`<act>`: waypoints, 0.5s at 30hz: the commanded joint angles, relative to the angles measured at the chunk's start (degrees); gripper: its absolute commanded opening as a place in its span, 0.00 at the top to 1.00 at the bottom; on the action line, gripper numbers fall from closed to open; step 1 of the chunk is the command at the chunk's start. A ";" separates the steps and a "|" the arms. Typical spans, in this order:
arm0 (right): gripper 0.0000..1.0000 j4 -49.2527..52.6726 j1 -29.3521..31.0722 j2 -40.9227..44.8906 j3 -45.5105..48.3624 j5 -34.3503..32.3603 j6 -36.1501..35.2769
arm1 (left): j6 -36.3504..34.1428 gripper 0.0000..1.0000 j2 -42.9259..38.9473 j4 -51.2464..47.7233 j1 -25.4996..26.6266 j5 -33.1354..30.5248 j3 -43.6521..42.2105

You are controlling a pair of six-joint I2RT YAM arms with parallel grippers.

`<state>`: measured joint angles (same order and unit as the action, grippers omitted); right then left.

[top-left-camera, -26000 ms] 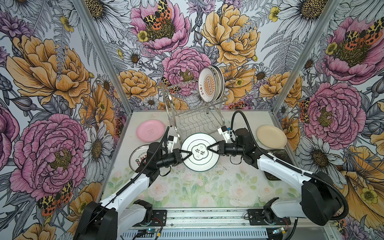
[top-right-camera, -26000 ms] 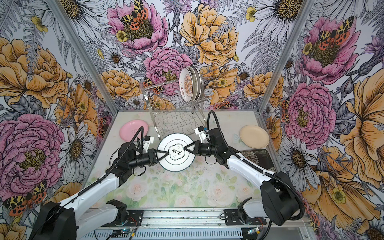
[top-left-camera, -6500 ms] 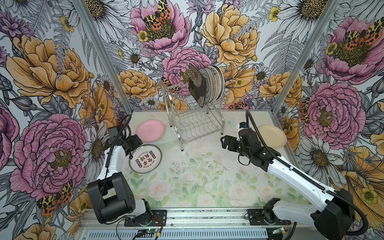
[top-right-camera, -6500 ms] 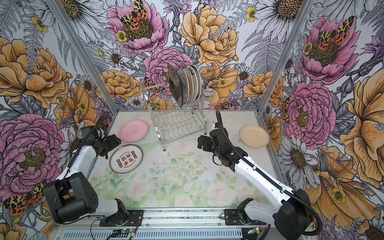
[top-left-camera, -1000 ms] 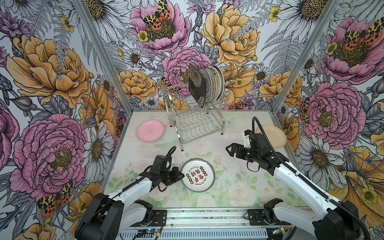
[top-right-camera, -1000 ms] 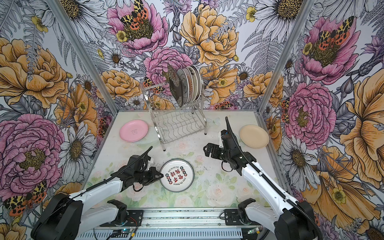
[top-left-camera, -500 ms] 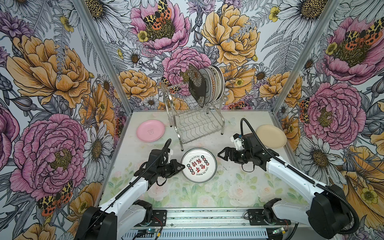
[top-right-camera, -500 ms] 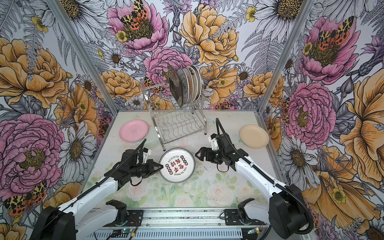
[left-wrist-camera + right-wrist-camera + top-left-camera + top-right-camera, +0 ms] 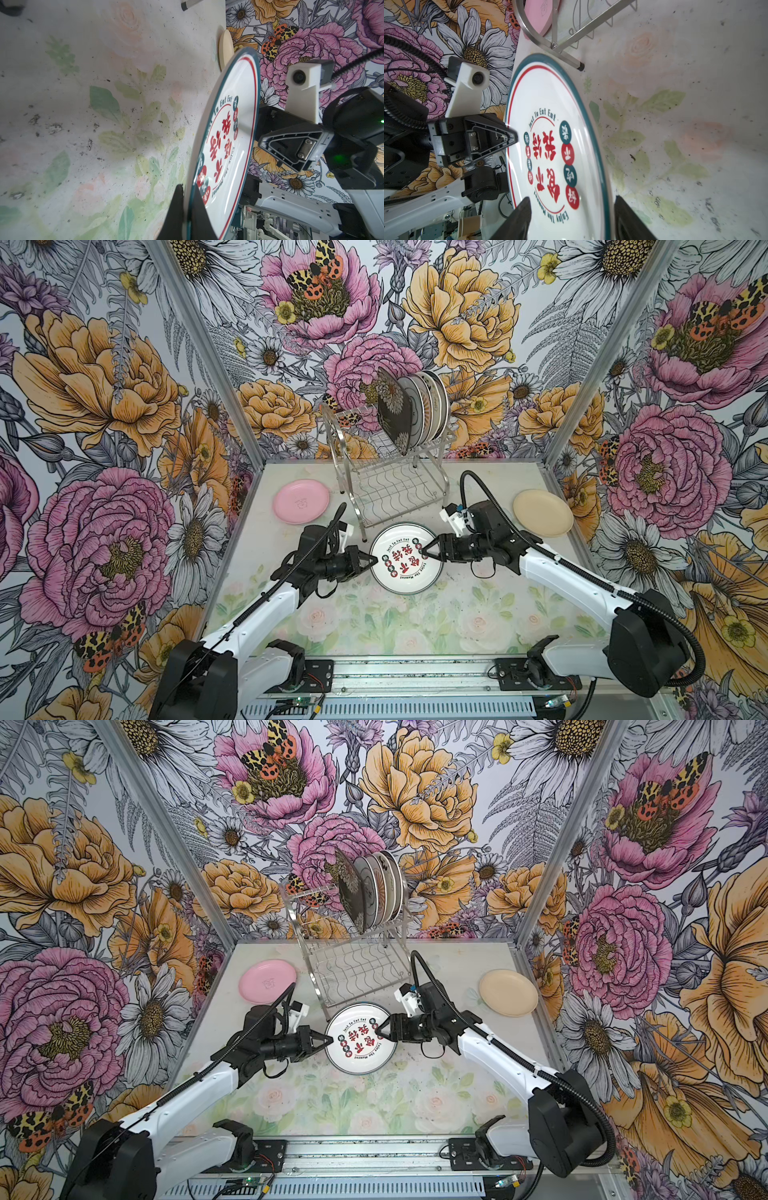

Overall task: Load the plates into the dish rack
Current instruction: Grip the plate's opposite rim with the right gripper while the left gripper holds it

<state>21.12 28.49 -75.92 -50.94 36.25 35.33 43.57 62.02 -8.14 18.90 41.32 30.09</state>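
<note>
We see the left gripper clenched on the left rim of the printed plate. In the left wrist view its dark fingers pinch the teal edge. Opposite, the right gripper stands parted astride the plate's right rim. One of its fingers sits over the lettered face and the other behind the underside, and neither visibly presses. The plate hangs tilted between the two grippers, apparently raised off the counter. It sits just in front of the dish rack, close to the rack's front foot.

Both arms reach low and long from the front rail. The left arm and the right arm angle inward with wrists level, so the grippers face each other across the plate.

Behind them, the rack's upper tier carries the dark floral plate on edge, with a row of round plates packed to its right. The slots to its left and the wavy lower tier stand open.

The pink plate lies flat left of the rack, just beyond the left arm's wrist. The cream plate lies flat well to the right, beside the side wall. Open counter runs from the held plate to the front rail, and the floral walls hem the space on three sides.
</note>
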 commanded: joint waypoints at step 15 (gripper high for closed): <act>0.84 -7.77 0.15 -1.88 -0.79 6.78 2.64 | 0.46 1.00 0.89 6.25 0.86 4.42 1.47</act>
<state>17.23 28.10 -77.82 -50.94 39.55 38.28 43.62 62.50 -4.56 19.05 43.62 30.09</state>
